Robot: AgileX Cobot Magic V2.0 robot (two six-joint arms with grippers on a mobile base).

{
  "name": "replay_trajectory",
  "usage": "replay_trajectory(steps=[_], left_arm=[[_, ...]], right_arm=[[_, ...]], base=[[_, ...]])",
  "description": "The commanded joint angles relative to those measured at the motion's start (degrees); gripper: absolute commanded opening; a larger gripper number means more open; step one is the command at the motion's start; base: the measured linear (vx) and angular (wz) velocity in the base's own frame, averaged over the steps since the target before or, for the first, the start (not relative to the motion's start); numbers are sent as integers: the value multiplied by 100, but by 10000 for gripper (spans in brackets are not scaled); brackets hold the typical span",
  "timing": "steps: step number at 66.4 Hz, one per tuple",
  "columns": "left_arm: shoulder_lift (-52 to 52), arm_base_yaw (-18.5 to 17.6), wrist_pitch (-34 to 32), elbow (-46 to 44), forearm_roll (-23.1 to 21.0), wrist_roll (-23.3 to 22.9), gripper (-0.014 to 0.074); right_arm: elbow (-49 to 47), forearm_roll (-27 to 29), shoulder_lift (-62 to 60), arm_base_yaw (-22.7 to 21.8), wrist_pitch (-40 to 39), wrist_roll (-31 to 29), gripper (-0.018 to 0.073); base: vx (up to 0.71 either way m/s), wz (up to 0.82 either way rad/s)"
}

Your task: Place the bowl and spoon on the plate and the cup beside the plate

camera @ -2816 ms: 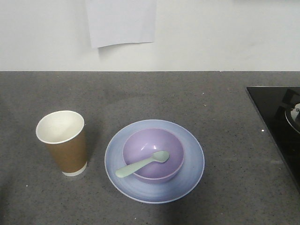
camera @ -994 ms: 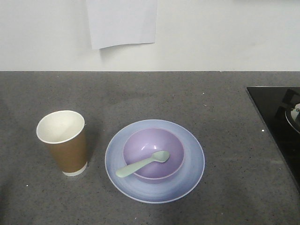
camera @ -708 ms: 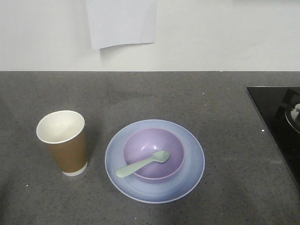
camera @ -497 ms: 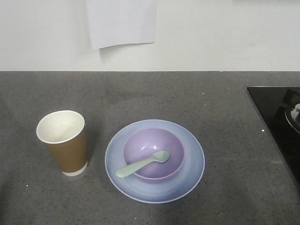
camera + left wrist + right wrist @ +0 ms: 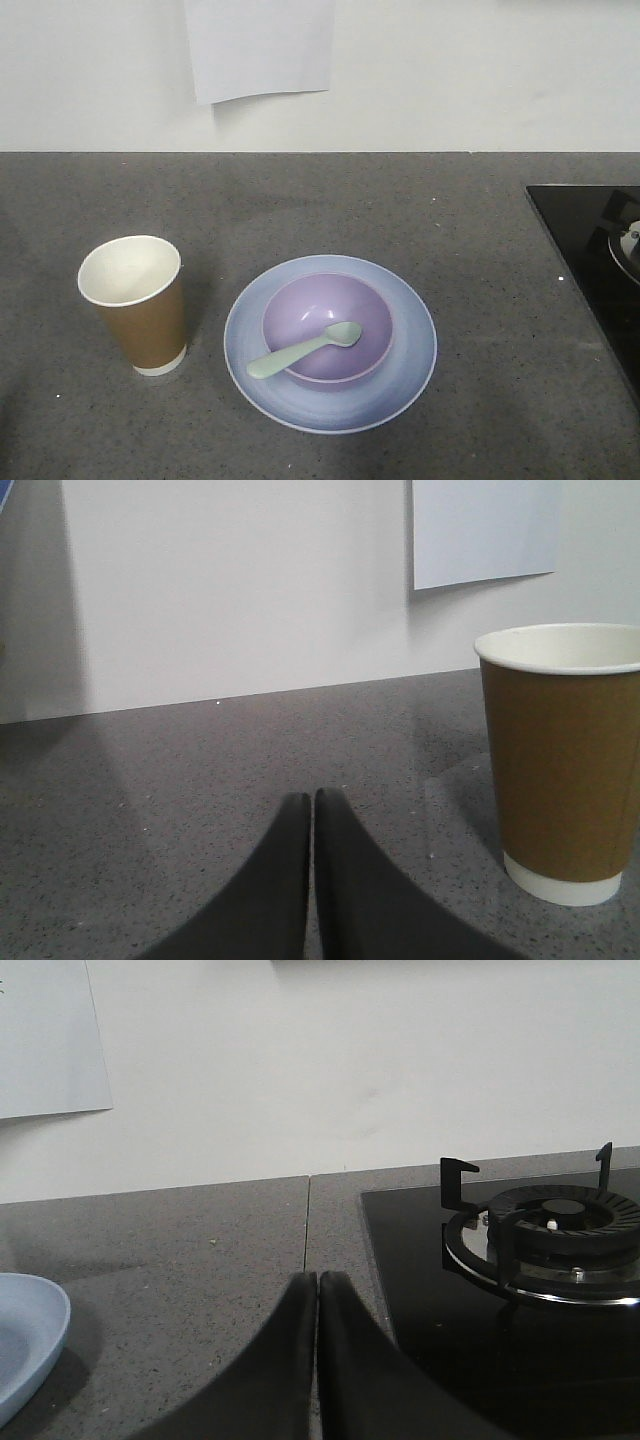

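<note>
Grey counter (image 5: pixel 420 220) fills your front view: bowl (image 5: pixel 310 315) sits on plate (image 5: pixel 410 345) at lower centre, spoon (image 5: pixel 300 350) resting across its rim, cup (image 5: pixel 135 305) upright at lower left. Left gripper (image 5: pixel 312 805) and right gripper (image 5: pixel 317 1285) are both closed, empty.

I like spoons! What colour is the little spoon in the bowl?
Pale mint green. The spoon shows best in the front-facing view.

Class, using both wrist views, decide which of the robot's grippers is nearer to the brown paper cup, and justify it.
Left. The left gripper, shut, hovers above the countertop with the paper cup standing close ahead to its right. The right gripper, also shut, faces the gas burner; only the plate's edge shows there.
</note>
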Motion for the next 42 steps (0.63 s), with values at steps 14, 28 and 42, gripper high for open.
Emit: replay_trajectory(steps=[14,28,42], left_arm=[[-85,0,-394,172,-49,-51,-6],[-85,0,-394,172,-49,-51,-6],[-85,0,-394,172,-49,-51,-6]], right_arm=[[91,-19,-78,-39,-434,7,-5],[91,-19,-78,-39,-434,7,-5],[91,-19,-78,-39,-441,7,-5]], base=[[0,0],[0,0],[0,0]])
